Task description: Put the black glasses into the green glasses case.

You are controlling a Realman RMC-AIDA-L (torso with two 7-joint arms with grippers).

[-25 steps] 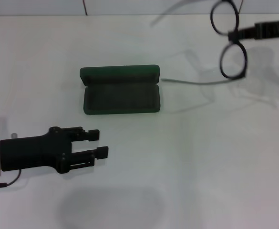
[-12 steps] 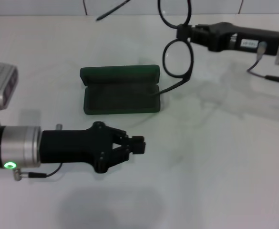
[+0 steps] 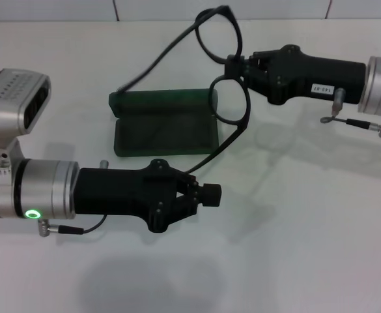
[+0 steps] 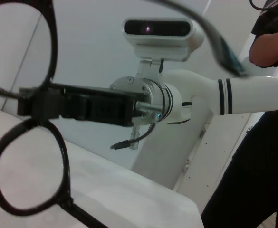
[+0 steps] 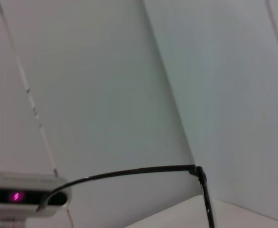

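Two grippers: right gripper [image 3: 234, 65] pinches the black glasses [image 3: 224, 98] above the open green glasses case [image 3: 166, 122]; left gripper [image 3: 211, 193] pinched closed, empty

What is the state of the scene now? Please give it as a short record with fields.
black glasses: held in the air at the bridge, temple arms unfolded, over the right end of the case
green glasses case: open on the white table, nothing inside
right gripper: jaws shut on the glasses' bridge
left gripper: jaws shut, holding nothing, in front of the case
task: glasses not yet in the case
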